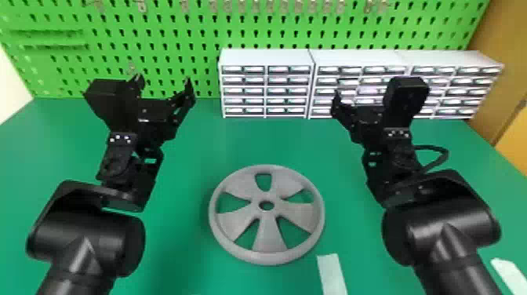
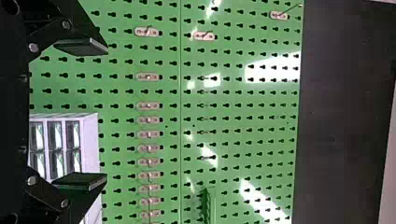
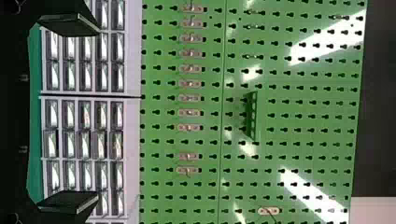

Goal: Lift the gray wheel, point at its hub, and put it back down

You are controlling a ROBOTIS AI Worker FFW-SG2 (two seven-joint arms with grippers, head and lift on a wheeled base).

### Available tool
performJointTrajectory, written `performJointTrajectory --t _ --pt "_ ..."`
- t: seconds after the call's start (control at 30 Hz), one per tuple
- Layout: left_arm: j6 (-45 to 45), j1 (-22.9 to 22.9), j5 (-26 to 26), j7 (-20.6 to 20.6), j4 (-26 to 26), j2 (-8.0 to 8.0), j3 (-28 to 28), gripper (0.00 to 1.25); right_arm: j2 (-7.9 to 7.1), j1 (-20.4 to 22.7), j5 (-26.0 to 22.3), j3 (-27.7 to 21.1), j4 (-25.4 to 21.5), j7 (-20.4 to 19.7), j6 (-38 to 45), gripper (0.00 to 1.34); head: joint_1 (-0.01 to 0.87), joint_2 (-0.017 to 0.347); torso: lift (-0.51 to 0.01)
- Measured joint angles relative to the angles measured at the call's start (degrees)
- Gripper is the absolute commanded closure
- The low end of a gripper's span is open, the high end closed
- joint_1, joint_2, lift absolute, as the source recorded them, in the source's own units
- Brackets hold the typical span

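The gray wheel [image 1: 268, 235] lies flat on the green table [image 1: 188, 251], its round hub hole facing up. My left gripper [image 1: 164, 84] is held up beyond the wheel and to its left, open and holding nothing. On the other side, beyond the wheel and to its right, my right gripper [image 1: 364, 88] is raised and open too. In the left wrist view the left gripper [image 2: 106, 114] has its fingers wide apart in front of the pegboard. The right wrist view has the right gripper [image 3: 98, 114] with a similar wide gap.
White drawer cabinets [image 1: 266, 57] stand along the table's back edge, before a green pegboard [image 1: 157, 23]. A pale strip [image 1: 332, 274] lies near the front, just right of the wheel, and another strip [image 1: 509, 274] is at the far right.
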Motion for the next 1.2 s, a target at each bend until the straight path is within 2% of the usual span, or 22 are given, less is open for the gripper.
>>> performJointTrajectory --t 0.47,1.2 --pt "0.0 0.1 -0.3 -0.2 0.0 0.0 -0.1 0.31 0.22 0.6 -0.3 -0.5 -0.3 0.0 0.0 0.07 0.692 0.048 -0.088" --pt "0.6 0.0 0.2 -1.2 0.2 0.0 0.2 0.31 -0.26 0.3 -0.8 -0.2 -0.3 0.0 0.1 0.07 0.692 0.048 -0.088"
